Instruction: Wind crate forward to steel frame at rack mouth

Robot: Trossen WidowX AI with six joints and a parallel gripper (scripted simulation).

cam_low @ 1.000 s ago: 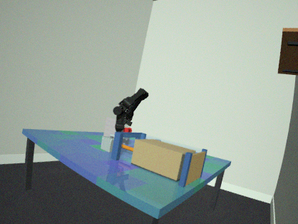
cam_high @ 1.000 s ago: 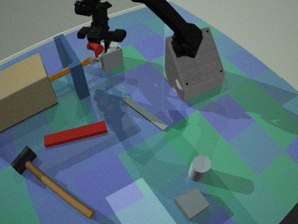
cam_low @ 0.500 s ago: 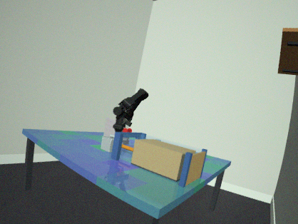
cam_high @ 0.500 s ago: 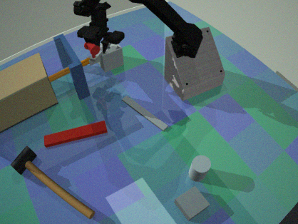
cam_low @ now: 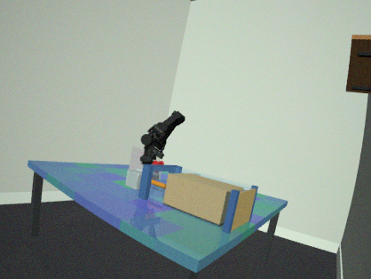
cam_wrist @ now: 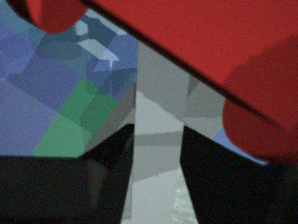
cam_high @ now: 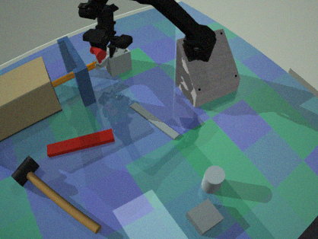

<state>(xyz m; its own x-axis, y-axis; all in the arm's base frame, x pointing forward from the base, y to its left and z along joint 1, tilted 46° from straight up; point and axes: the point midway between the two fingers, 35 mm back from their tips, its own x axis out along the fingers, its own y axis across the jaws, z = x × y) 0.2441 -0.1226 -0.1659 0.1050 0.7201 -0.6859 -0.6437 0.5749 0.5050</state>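
Note:
The tan crate sits flat at the left, behind the blue steel frame. An orange strap runs from it through the frame to the small grey winch. The red winch handle stands on top of the winch. My gripper is right above the winch, shut on the handle's grey stem, which shows between the black fingers in the wrist view.
A hammer, a red bar, a grey flat strip, a white cylinder and a grey square plate lie on the bench. The arm's grey base block stands at the right.

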